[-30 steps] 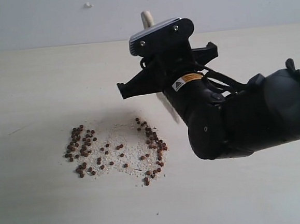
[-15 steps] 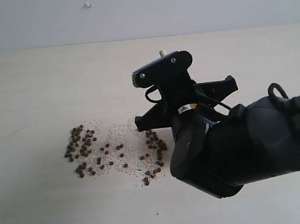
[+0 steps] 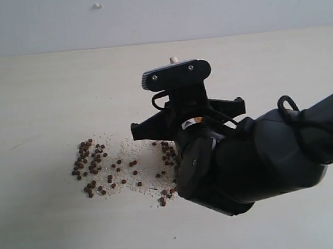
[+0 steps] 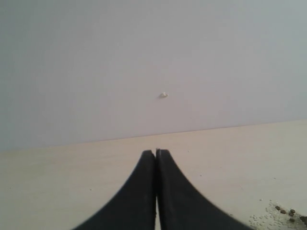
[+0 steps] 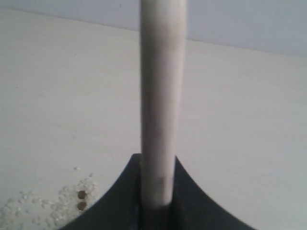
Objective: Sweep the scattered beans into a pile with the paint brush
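We see a pale, cream-coloured table (image 3: 48, 237) filling most of the exterior view, with a plain grey-white wall (image 3: 232, 7) behind it and one small white speck (image 3: 98, 5) on that wall.

The right arm (image 3: 261, 157), bulky and black, reaches in from the right edge toward the middle of the table and bends down over the right end of the scatter. From its wrist view we see the right tool (image 5: 157, 165) clamped on the handle of the paint brush (image 5: 162, 86), one finger on each side of the pale wooden shaft. In the exterior view only the rounded handle end (image 3: 173, 59) shows, above the wrist's flat black plate; the ferrule and bristles are hidden behind the arm.

The left tool (image 4: 156, 158) shows only in its own wrist view, its two dark fingers pressed together on nothing, above bare table.

The beans (image 3: 92, 165) lie spread in a loose band, thicker at the left end and again close against the right arm. Whitish grains (image 3: 135, 147) are dusted between them.
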Tool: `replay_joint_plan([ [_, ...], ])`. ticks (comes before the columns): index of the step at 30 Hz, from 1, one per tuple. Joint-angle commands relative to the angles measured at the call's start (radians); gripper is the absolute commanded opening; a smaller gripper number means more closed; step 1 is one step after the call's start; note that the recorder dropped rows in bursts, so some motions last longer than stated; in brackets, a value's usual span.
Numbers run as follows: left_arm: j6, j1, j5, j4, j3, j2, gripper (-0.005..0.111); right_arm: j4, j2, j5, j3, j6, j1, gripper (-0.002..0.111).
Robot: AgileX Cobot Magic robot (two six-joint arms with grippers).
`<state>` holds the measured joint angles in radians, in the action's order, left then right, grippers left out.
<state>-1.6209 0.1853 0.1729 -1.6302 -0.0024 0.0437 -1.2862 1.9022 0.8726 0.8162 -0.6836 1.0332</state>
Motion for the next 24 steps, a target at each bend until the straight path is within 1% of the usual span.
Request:
replay_joint_plan([
  [1, -0.002, 0.006, -0.001, 0.002, 0.002, -0.006, 0.000, 0.007, 0.023, -0.064, 0.072, 0.027, 0.003, 0.000],
  [8, -0.002, 0.006, -0.001, 0.002, 0.002, -0.006, 0.000, 0.000, 0.038, -0.036, 0.159, 0.035, 0.003, 0.000],
  [13, -0.002, 0.006, -0.001, 0.002, 0.002, -0.006, 0.000, -0.019, -0.026, 0.019, 0.169, -0.011, 0.003, 0.000],
  [15, -0.002, 0.006, -0.001, 0.002, 0.002, -0.006, 0.000, -0.024, -0.057, 0.018, 0.169, -0.056, 0.003, 0.000],
  [17, -0.002, 0.006, -0.001, 0.002, 0.002, -0.006, 0.000, -0.024, -0.112, 0.021, 0.169, -0.159, 0.003, 0.000],
  [20, -0.002, 0.006, -0.001, 0.002, 0.002, -0.006, 0.000, -0.010, -0.135, 0.052, 0.169, -0.276, -0.001, 0.000],
  [22, -0.002, 0.006, -0.001, 0.002, 0.002, -0.006, 0.000, 0.028, -0.133, 0.064, 0.169, -0.381, -0.013, 0.000],
  [24, -0.002, 0.006, -0.001, 0.002, 0.002, -0.006, 0.000, 0.091, -0.116, 0.031, 0.169, -0.426, -0.033, 0.000],
])
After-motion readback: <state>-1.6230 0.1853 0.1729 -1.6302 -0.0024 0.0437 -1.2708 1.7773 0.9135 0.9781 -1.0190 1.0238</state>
